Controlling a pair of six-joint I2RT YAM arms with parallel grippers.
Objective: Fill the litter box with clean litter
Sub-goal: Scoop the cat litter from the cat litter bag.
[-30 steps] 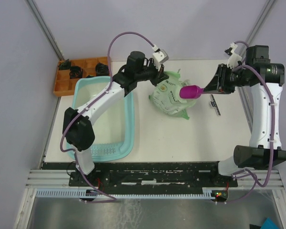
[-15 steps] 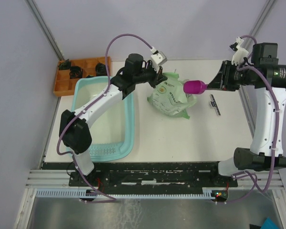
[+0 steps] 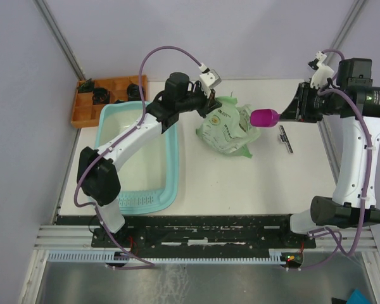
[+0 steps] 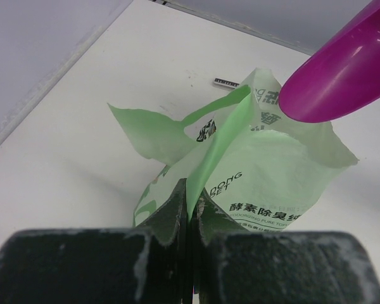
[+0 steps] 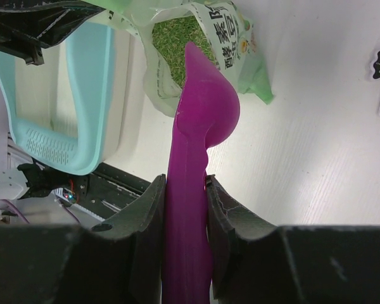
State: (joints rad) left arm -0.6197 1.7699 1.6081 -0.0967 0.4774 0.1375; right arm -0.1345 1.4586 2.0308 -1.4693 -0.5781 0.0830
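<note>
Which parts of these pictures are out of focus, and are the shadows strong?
Left wrist view: the left gripper at the bottom edge is soft, the print on the bag is sharp. Right wrist view: the right gripper around the scoop is dark and blurred, the litter is crisp. Top external view: even light, only faint shadows.

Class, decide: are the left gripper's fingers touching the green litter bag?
Touching: the left wrist view shows the left fingers pinching the bag by its top edge.

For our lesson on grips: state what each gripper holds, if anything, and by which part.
The left gripper pinches the litter bag by a flap of its opened top edge. The right gripper clamps the magenta scoop by its handle.
</note>
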